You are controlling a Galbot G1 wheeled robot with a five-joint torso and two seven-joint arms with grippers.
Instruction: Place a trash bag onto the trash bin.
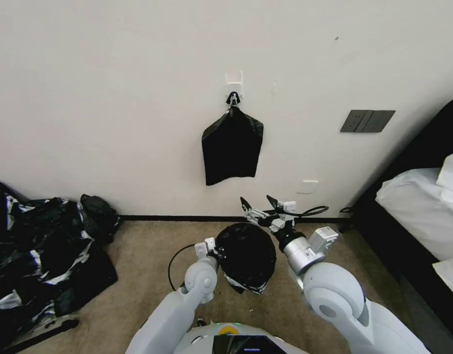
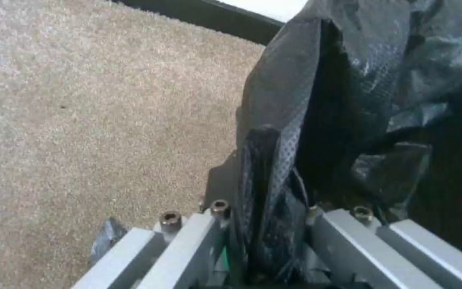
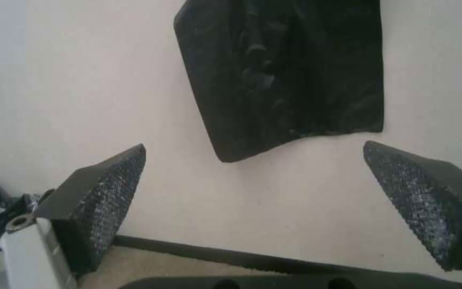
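A beige carpet (image 1: 137, 255) met a plain white wall (image 1: 113, 98) along a dark baseboard (image 1: 162, 218), and the trash bin stood on the carpet just short of that baseboard, its cream wall hidden under the trash bag (image 1: 247, 255), whose glossy black plastic covered the mouth and hung down the near side. On the wall directly above the bin, a flat black bundle (image 1: 232, 150) with a knotted top hung from a small white hook (image 1: 234, 78); a grey switch plate (image 1: 367, 121) sat on the wall to the right of the bundle. Well to the left of the bin, a large heap of black plastic (image 1: 39, 255) spread over the carpet against the wall. To the right of the bin, a dark-framed bed (image 1: 423, 206) with white bedding closed off that side. Bare carpet lay open between the bin and the heap. The left gripper (image 1: 217, 253) was at the bin's left edge, its fingers (image 2: 266, 160) pinched together on a fold of the bag. The right gripper (image 1: 258, 202) hovered well above the bin's far right edge, between bin and wall, its textured fingertips (image 3: 108, 192) spread wide apart and holding nothing, pointing toward the hanging bundle.
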